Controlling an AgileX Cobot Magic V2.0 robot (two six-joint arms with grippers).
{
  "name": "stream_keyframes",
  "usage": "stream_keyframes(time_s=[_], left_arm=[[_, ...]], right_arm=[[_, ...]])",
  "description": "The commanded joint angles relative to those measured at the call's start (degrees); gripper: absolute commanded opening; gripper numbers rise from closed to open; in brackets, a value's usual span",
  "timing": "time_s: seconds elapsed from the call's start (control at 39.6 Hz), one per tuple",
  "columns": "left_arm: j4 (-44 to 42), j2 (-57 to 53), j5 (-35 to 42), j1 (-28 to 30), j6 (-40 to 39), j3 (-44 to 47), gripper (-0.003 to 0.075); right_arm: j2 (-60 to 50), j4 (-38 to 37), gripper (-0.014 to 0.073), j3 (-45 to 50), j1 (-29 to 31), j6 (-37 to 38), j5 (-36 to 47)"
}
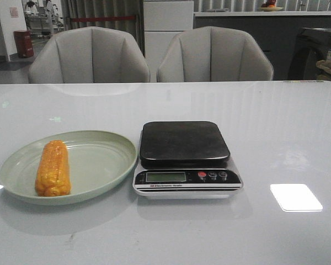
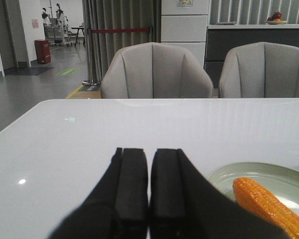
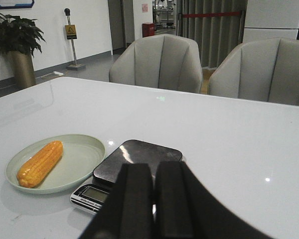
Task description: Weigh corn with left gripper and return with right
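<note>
**Corn on plate, scale platform bare, both end effectors closed**

- Corn [image 1: 53,168]: 1 orange-yellow cob lying in the left half of a pale green plate [image 1: 102,160], long axis running near to far. Plate sits on the white bench [image 1: 276,121], left of centre, toward the near edge.
- Kitchen scale [image 1: 185,157]: just right of the plate, rims close or touching; cannot tell which. Dark platform carries nothing. Display and 3 buttons face the near edge; the reading is too small to make out.
- Left end effector [image 2: 149,186]: black fingers [image 2: 132,181] pressed together, holding nothing, high over the bench to the left of the plate.
- Right end effector [image 3: 153,191]: fingers [image 3: 137,194] together, empty, near side of the scale.
- 2 grey chairs [image 1: 91,55] stand at the far edge of the bench.
- Neither arm shows in the front view.
</note>
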State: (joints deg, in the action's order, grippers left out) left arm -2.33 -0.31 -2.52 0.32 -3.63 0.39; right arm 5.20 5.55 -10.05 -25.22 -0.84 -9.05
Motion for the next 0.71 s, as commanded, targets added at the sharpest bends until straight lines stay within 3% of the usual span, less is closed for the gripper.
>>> stream_keyframes(time_s=[0.0, 0.25, 0.68], left_arm=[[0.5, -1.3, 4.7, 0.0, -0.1, 1.7, 0.0114], [0.5, -1.3, 4.7, 0.0, -0.1, 1.7, 0.0113], [0.5, -1.3, 4.7, 0.0, -0.1, 1.7, 0.0114]], right_arm=[[0.5, -0.6, 0.0177, -1.4, 0.2, -0.5, 4.2], [0.2, -0.7, 0.0177, -0.1, 1.8, -0.5, 4.3], [-7.0, -2.4, 0.0177, 9.2, 22.4, -0.5, 5.5]])
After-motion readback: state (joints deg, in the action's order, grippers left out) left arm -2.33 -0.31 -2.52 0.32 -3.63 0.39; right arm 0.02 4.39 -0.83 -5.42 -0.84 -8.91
